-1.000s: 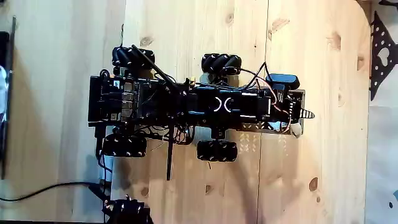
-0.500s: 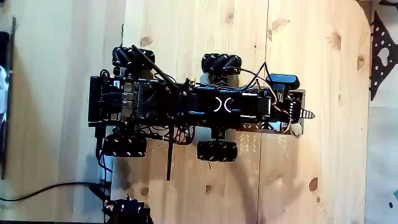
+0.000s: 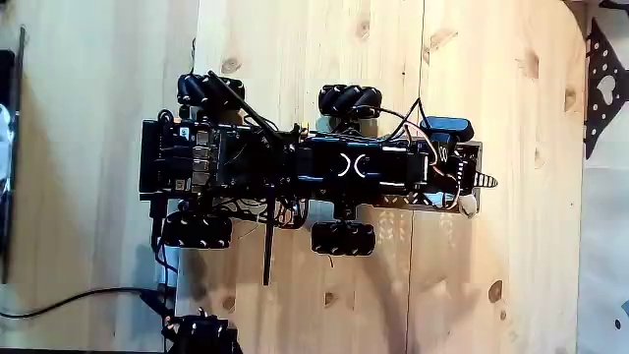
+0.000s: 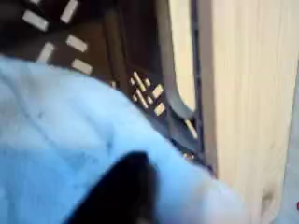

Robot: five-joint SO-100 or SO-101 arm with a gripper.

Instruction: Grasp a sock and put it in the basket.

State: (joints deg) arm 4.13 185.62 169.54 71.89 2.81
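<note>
In the wrist view the sock (image 4: 65, 121) is a pale, blurred fabric mass very close to the lens. It covers the lower left, with a dark fingertip (image 4: 126, 191) pressed over it. Behind it lies the basket (image 4: 140, 89), with dark lattice walls. In the fixed view the arm lies flat along the wheeled robot. My gripper (image 3: 479, 187) is at the robot's right end, and a whitish bit of the sock (image 3: 469, 205) shows beside it. The jaws are open.
The robot body (image 3: 246, 162) stands on pale wood planks (image 3: 521, 246), with wheels (image 3: 349, 98) on both sides. A black cable (image 3: 79, 295) runs along the lower left. A dark perforated object (image 3: 601, 88) sits at the right edge. Bare wood (image 4: 252, 93) lies beside the basket.
</note>
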